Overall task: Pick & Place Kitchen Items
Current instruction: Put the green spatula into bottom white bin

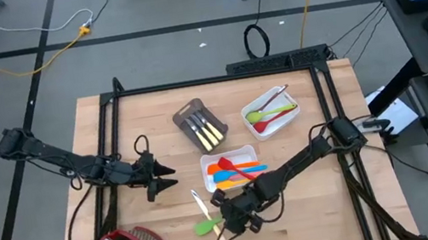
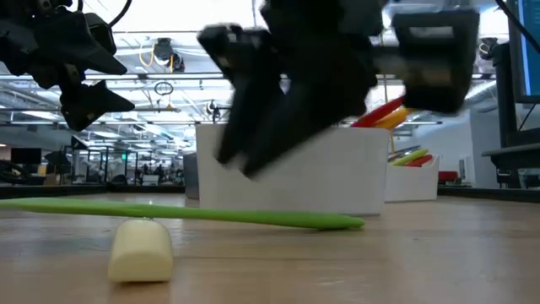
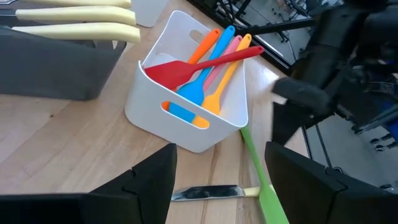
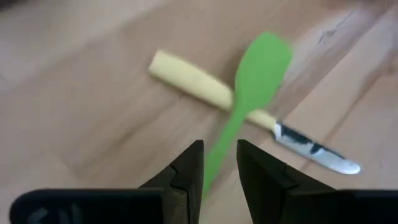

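Pale knife handle (image 2: 141, 250) sits right up front, with the green spatula (image 2: 181, 212) lying across the knife (image 4: 249, 109). Off to the left, the left gripper (image 1: 167, 176) hangs over bare table, jaws wide, holding nothing, facing the white tray (image 3: 186, 124) of red, blue, orange and pink utensils. Moving right, the right gripper (image 4: 217, 167) is poised just above the spatula's handle, jaws a narrow slot, nothing gripped. Both loose items lie directly under it.
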{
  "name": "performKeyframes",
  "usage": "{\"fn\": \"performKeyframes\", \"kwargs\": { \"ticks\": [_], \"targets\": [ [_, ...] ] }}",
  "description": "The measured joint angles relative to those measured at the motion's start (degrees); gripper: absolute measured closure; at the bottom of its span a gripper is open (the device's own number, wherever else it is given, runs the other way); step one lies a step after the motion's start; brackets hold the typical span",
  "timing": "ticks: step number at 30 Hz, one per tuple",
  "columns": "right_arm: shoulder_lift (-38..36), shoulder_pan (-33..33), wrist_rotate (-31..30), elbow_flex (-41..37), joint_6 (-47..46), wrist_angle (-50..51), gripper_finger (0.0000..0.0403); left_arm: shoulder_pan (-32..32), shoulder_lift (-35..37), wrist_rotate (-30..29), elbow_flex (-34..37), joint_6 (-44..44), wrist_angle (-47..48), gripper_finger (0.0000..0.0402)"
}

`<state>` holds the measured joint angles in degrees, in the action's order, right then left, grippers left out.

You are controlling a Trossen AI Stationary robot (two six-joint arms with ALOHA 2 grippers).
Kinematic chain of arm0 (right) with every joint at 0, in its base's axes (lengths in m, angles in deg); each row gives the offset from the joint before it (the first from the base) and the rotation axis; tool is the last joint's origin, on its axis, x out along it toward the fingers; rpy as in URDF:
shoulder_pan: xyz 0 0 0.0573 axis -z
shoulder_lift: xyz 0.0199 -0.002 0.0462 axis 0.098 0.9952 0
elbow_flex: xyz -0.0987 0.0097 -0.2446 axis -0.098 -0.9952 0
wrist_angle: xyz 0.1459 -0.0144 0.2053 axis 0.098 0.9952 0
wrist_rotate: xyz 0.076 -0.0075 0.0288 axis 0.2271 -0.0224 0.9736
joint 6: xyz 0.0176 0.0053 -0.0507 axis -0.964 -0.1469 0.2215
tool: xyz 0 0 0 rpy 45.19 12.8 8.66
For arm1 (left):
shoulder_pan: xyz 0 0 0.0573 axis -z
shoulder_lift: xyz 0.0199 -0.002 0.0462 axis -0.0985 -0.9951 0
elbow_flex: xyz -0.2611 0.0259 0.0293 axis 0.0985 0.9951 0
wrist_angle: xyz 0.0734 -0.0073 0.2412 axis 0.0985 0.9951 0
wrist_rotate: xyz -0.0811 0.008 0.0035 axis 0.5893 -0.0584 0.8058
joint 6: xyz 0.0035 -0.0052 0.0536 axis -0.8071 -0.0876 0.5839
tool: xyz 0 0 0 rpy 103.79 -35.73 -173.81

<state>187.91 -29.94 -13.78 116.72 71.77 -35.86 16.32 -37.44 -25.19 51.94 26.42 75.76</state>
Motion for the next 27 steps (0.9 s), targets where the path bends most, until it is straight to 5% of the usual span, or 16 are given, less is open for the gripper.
{"fn": "performKeyframes", "kwargs": {
  "ticks": [27],
  "targets": [
    [3.2, 2.1, 4.8, 0.0, -8.8, -1.1, 0.0314, 0.0, 0.0, 0.0, 0.0, 0.6, 0.2, 0.0151]
  ]
}}
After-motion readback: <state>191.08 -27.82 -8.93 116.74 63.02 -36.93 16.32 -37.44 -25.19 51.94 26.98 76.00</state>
